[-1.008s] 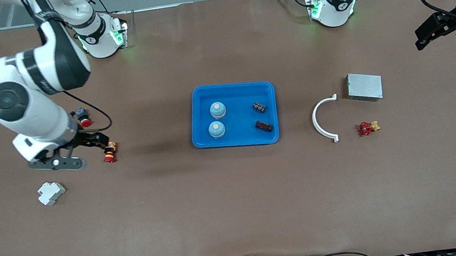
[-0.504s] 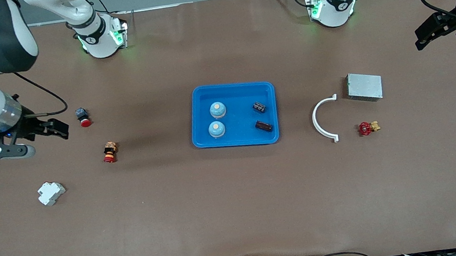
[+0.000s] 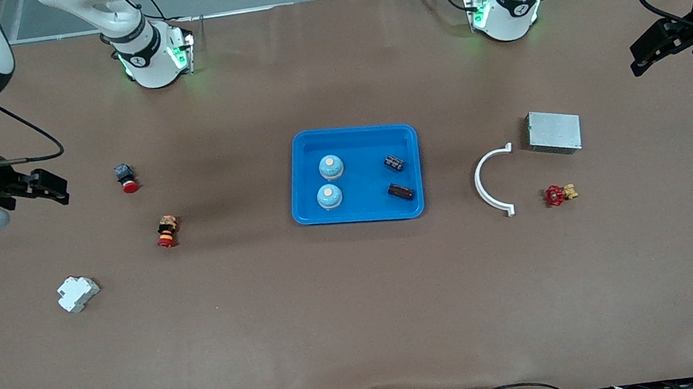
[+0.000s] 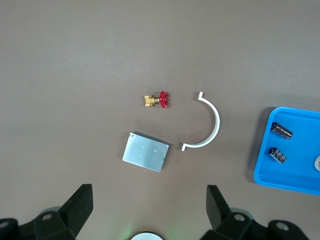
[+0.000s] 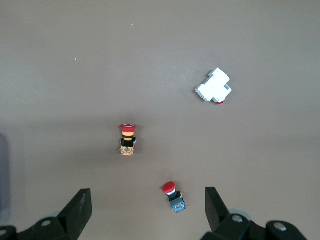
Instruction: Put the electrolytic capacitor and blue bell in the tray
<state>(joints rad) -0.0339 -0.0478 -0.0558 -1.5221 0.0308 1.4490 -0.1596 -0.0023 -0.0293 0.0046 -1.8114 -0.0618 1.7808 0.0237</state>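
The blue tray [image 3: 353, 133] lies at the table's middle. Two blue bells [image 3: 330, 167] [image 3: 328, 197] stand in it, toward the right arm's end. Two dark electrolytic capacitors [image 3: 393, 163] [image 3: 400, 192] lie in it, toward the left arm's end. The left wrist view shows the tray's end [image 4: 292, 181] with both capacitors [image 4: 281, 130] [image 4: 277, 154]. My right gripper [image 3: 58, 189] hangs open and holds nothing, over the table at the right arm's end. My left gripper [image 3: 636, 58] is also open and holds nothing, over the left arm's end, where that arm waits.
A grey metal box [image 3: 553, 131], a white curved clip [image 3: 490, 182] and a red-handled brass valve [image 3: 558, 195] lie toward the left arm's end. Toward the right arm's end lie a red push-button [image 3: 126, 178], a red-capped yellow switch [image 3: 166, 232] and a white breaker [image 3: 77, 293].
The right arm has swung away from the red-capped yellow switch toward its own end of the table, its gripper still open. The left arm has not moved.
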